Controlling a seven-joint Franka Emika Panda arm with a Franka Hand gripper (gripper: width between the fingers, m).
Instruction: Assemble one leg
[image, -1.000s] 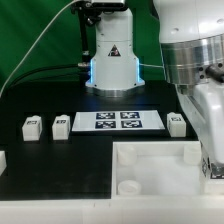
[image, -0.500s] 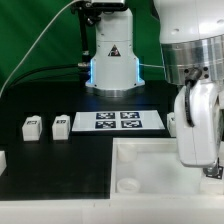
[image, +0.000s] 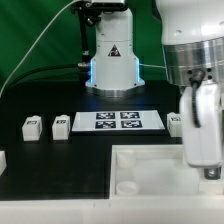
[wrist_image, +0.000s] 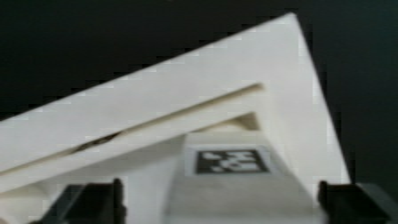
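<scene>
Fingers (wrist_image: 214, 205) spread wide, holding nothing, above big white panel (image: 160, 165). Leg (image: 177, 124) sits just behind panel.

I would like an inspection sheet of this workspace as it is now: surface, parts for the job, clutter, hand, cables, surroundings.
Surface: black table top, marker board lying flat.
Job's things: small white tagged plastic legs at and; large white square panel with round corner socket; tagged white part below the hand.
Clutter: nothing seen.
Hand: hand with its fingers apart, holding nothing.
Cables: light cable on the exterior view's left.
Surroundings: green backdrop, white robot base.
</scene>
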